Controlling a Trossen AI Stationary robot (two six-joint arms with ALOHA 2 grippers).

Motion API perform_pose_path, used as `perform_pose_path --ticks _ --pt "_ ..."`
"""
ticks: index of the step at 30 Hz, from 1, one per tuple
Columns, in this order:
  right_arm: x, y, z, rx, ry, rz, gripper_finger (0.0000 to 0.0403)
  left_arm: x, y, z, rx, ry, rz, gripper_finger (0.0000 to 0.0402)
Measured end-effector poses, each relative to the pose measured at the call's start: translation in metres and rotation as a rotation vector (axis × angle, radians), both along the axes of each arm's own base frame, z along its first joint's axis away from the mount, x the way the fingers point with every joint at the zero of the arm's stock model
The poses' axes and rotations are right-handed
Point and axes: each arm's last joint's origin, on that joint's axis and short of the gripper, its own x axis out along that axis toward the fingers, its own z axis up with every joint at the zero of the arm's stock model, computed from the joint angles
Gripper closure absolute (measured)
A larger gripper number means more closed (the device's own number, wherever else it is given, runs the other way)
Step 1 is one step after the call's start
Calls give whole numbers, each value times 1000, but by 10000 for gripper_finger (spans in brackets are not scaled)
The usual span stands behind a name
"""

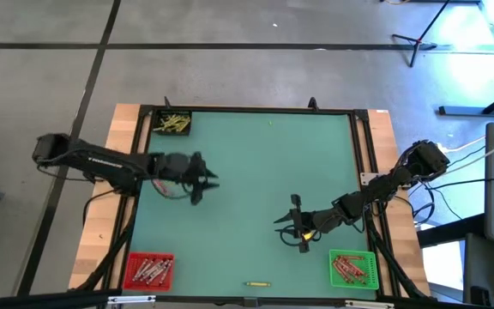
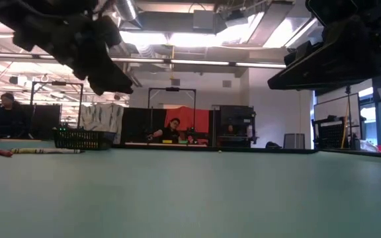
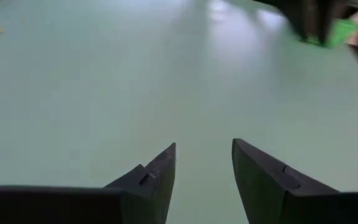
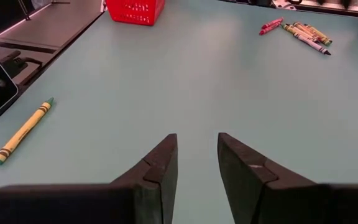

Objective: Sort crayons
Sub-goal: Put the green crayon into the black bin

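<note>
A small cluster of crayons (image 4: 298, 30) lies on the green mat at the left, half under my left arm (image 1: 171, 190); the low view shows it as well (image 2: 37, 151). One yellow crayon (image 4: 22, 130) lies alone by the table's near edge (image 1: 257, 283). My left gripper (image 1: 204, 178) hangs open above the mat left of centre, just right of the cluster, with nothing between its fingers (image 3: 204, 168). My right gripper (image 1: 292, 225) is open too, right of centre and low over bare mat (image 4: 197, 162).
A black bin (image 1: 171, 124) with yellow crayons stands at the far left corner. A red bin (image 1: 148, 269) sits at the near left and a green bin (image 1: 352, 267) at the near right, both with crayons inside. Bare mat lies between the two grippers.
</note>
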Motion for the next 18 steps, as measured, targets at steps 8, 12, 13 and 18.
perform_pose_path --ticks 8,12,13,18 --pt "0 0 1 7 -10 0 292 27 -58 -12 -8 -60 -152 260" --pt "1 0 1 10 -15 0 292 53 -89 -16 -3 -24 -207 260" --pt "1 0 1 10 -15 0 292 61 -96 -17 -1 -15 -223 260" --pt "1 0 1 16 -13 -2 292 101 -134 -20 12 31 -286 260"
